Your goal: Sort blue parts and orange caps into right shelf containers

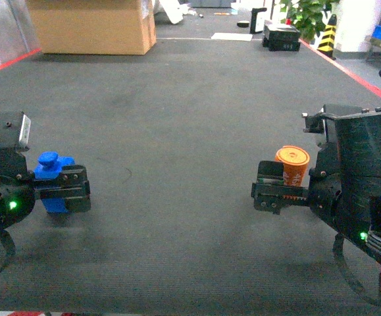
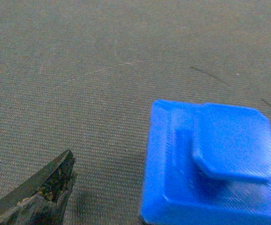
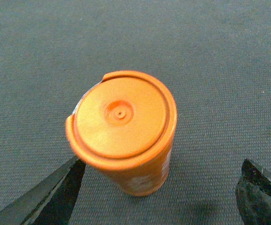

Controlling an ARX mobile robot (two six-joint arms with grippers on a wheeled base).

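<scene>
Carpet floor (image 1: 190, 118), dark grey, fills most of the head view.

Left gripper (image 1: 64, 191) sits at 9 o'clock in the head view, low over the floor, a green light lit on the arm behind it. Blue part (image 1: 49, 164) stands between its black jaws, knob end sticking up above them, blue body also showing below. Left gripper is open around the blue part. Left wrist view: blue part (image 2: 215, 164) fills the 4 o'clock region, a rounded square cap on a blocky base, slightly blurred. One dark fingertip (image 2: 41, 194) shows at 7 o'clock, apart from the part on that side; the other finger is out of frame.

Cardboard box (image 1: 95, 26) stands at 11 o'clock, far back. Black cases (image 1: 283, 36) and a green plant (image 1: 308, 13) sit at 1 o'clock.

Right gripper (image 1: 276, 191) at 3 o'clock in the head view, toothed black jaws pointing left. Orange cap (image 1: 293, 164) stands upright just beside its upper side, between the jaws and the arm housing. Right wrist view: orange cap (image 3: 126, 129) is a short cylinder with a closed round lid, standing near centre. Dark fingertips (image 3: 55, 194) lie at 7 and 5 o'clock, both clear of its wall, so the right gripper is spread around the cap without gripping.
</scene>
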